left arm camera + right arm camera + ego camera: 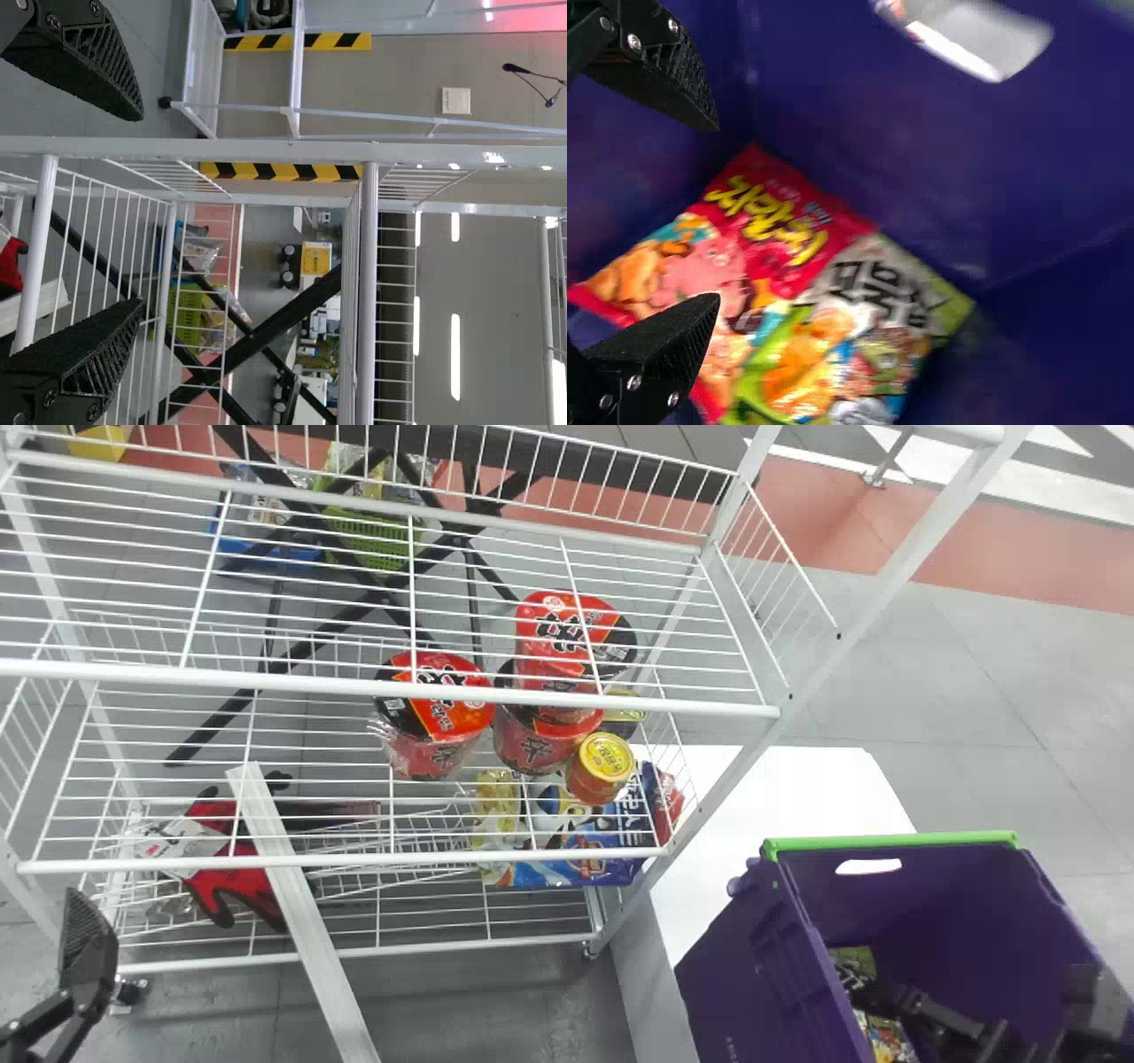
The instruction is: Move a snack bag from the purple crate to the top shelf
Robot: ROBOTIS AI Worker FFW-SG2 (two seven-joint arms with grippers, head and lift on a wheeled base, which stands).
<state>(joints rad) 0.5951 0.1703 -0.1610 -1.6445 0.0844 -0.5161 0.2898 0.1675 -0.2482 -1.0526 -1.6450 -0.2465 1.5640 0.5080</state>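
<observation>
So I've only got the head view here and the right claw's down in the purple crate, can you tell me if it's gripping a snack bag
Observer: It isn't; in the right wrist view the right claw is open with nothing clamped.
Operator: Okay, what's in front of it down there?
Observer: Two bags lying against each other, a mostly red bag and a green-and-white bag.
Operator: And the other arm, is that one carrying anything?
Observer: No, the left wrist view shows the left claw open and empty, with the white rack beyond it.
</observation>
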